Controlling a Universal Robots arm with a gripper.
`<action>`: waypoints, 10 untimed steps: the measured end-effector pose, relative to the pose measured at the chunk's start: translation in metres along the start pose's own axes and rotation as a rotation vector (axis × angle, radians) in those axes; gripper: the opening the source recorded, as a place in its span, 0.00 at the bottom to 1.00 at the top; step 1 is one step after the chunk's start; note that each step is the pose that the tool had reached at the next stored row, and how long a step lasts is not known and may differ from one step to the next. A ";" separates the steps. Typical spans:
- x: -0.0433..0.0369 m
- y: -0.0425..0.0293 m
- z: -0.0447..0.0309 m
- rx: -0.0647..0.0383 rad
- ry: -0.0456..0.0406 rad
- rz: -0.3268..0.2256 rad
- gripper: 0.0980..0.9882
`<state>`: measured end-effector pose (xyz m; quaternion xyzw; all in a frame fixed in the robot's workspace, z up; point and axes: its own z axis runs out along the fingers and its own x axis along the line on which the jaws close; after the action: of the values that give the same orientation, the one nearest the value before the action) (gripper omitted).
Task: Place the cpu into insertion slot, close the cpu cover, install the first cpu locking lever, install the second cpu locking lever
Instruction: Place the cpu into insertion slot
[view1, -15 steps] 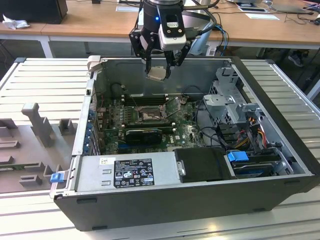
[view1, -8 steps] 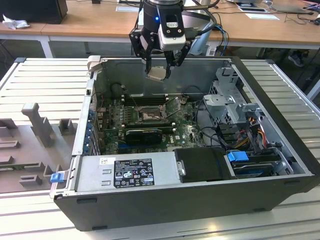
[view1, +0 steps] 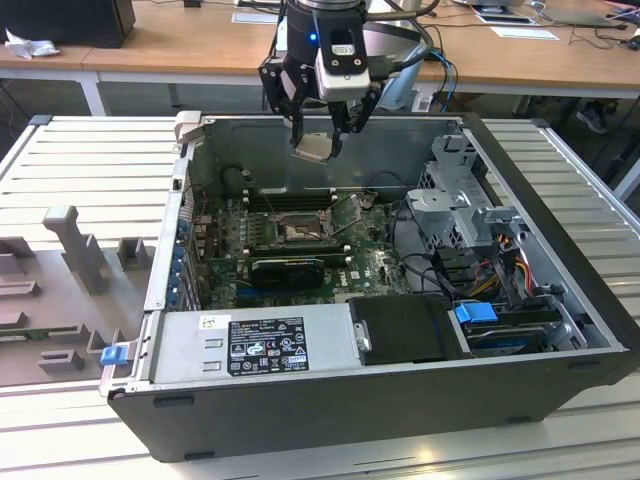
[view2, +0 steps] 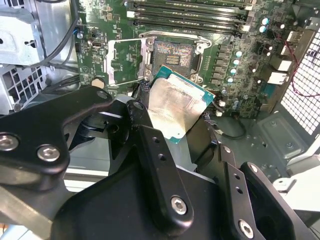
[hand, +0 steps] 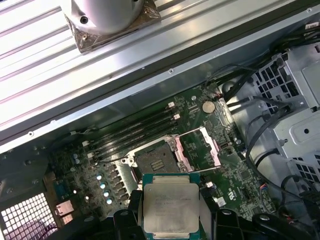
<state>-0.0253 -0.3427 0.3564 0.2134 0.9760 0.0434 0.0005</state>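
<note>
You had the gripper (view1: 316, 146) clamped on the chip (hand: 171, 207). The socket (hand: 155, 162) sat open well below it, cover (hand: 215, 150) flipped up.

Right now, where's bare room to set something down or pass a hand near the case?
Bare: ribbed grey table on the exterior view's left, between black computer case and wooden desk; same on the exterior view's right. Crowded: grey fixture blocks, cabled grey drive cage, green motherboard. Claw holds the square silver cpu above the case.
</note>
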 end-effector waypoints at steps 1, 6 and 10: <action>0.0000 0.0000 0.0000 0.000 -0.0003 0.004 0.50; 0.0000 -0.0001 0.0010 -0.001 -0.0071 0.083 0.50; 0.0000 -0.0001 0.0016 -0.002 -0.0116 0.137 0.50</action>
<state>-0.0253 -0.3427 0.3548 0.2797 0.9591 0.0432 0.0034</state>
